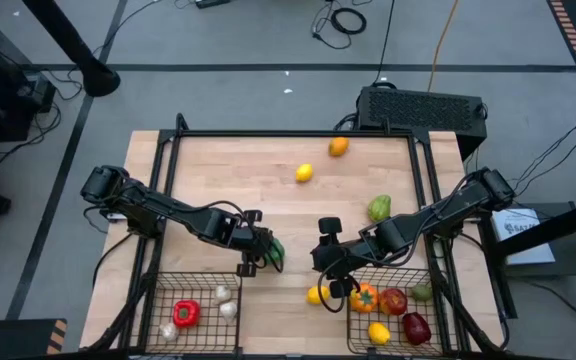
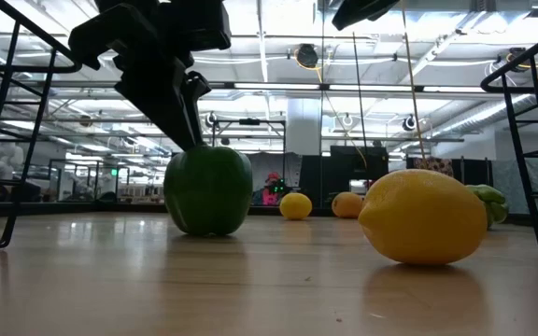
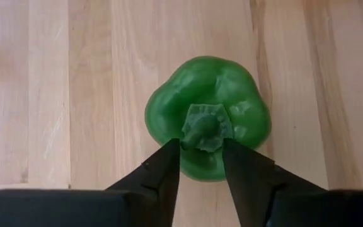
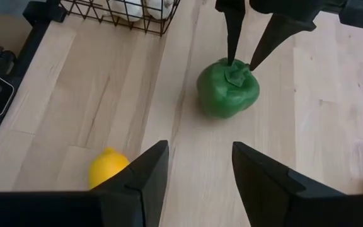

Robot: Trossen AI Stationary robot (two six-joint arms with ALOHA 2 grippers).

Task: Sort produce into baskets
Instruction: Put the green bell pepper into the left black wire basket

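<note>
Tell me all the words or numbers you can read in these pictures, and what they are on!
No text can be read anywhere.
White label on the stand beside the table's right edge: print too small to read.
Small green sign far back in the room: too blurred to read.
Nothing is printed on the green pepper, the lemon or the baskets.

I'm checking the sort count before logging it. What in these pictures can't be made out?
- Right basket, high view: the right gripper and its arm cover part of the contents.
- Left basket, right wrist view: cut off by the picture's edge.
- Green pepper stem: whether the left gripper touches it is unclear.
</note>
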